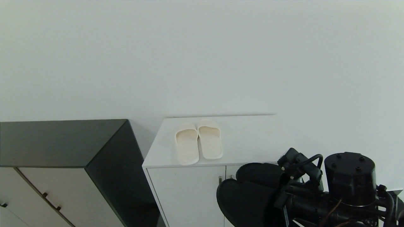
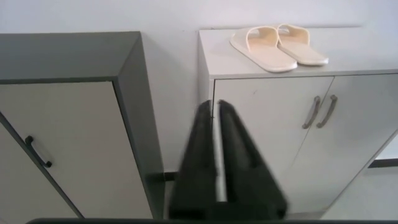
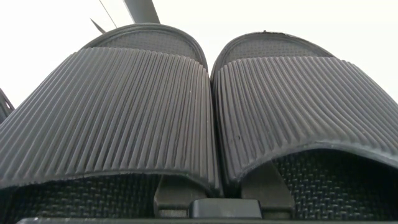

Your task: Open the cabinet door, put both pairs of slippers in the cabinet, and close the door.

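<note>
A cream pair of slippers (image 1: 198, 143) (image 2: 280, 46) lies side by side on top of the white cabinet (image 1: 252, 138) (image 2: 261, 124). Both cabinet doors are closed, with their two handles (image 2: 320, 112) meeting at the middle. A black pair of slippers (image 1: 252, 192) (image 3: 211, 106) hangs in front of the cabinet's doors, low on the right. My right gripper (image 3: 217, 193) is shut on the pair, one finger inside each slipper, pinching the inner walls together. My left gripper (image 2: 216, 109) is shut and holds nothing, in front of the left edge of the white cabinet and some way back from it.
A dark-topped shoe cabinet (image 1: 63, 142) (image 2: 62, 56) with pale tilting fronts stands directly left of the white cabinet, a narrow gap between them. A plain white wall (image 1: 202, 56) rises behind both.
</note>
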Robot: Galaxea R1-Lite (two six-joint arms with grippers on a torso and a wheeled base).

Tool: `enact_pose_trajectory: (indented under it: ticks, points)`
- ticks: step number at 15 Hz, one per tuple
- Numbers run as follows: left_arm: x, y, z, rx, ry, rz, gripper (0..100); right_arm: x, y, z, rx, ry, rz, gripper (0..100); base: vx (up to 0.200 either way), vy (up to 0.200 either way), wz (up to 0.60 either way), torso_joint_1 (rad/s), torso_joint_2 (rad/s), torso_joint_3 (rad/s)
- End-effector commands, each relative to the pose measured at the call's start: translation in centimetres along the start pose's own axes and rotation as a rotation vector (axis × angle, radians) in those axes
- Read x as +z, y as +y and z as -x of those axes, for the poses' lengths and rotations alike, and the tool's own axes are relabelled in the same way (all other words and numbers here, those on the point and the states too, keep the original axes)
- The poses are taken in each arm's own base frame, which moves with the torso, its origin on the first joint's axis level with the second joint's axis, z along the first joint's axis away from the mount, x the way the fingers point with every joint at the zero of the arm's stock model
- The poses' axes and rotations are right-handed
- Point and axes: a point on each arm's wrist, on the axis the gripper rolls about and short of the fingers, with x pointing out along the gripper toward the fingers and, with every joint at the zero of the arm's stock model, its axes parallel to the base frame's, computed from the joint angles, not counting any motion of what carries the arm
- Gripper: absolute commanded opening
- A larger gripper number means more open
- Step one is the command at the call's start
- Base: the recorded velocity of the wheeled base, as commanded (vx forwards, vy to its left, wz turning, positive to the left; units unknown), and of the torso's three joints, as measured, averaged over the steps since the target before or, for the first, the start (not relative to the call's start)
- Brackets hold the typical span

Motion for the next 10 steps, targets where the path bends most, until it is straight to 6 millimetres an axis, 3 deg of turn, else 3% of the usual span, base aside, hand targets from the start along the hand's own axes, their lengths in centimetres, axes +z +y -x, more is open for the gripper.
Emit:
enact_pose_trajectory:
  ticks: [1,10]
  points:
    - [0.00,0.00,-0.01,0.001,0.001,-0.002,100,-0.12,0.00,-0.04,0.001,0.006,0.000,0,0.000,0.000,0.00,-0.149,0.33,0.188]
    - [0.00,0.00,-0.01,0.002,0.001,-0.004,100,-0.45,0.00,0.12,0.002,0.005,0.020,0,0.000,0.000,0.00,-0.156,0.36,0.200]
